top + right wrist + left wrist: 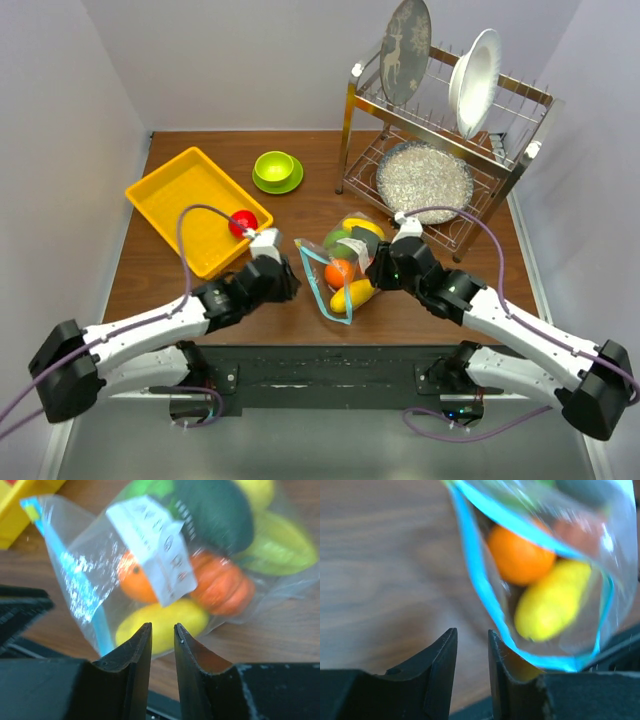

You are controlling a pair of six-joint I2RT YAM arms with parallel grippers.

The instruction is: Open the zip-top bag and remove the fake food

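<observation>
I flank the zip-top bag (pixel 338 262), mid-table (pixel 150 285): left gripper (pixel 287 276) at its 9 o'clock, right gripper (pixel 374 268) at 3. Both are slightly parted and empty, placed to spread the mouth. The fake food (pixel 341 272) is inside.

Pale grey walls (pixel 60 120), brown wooden table (pixel 150 272), metal dish rack (pixel 349 130)

Logged zip-top bag (pixel 328 252) lying mid-table, teal strip parted. Counted fake food (pixel 340 272) inside: orange, yellow, green pieces. Spotted left gripper (pixel 288 280) just beside bag's left edge, right gripper (pixel 374 268) at its right side. Noted one red piece (pixel 242 222) in yellow tray (pixel 185 190), far left; lime-green bowl (pixel 274 163) behind bag.
</observation>
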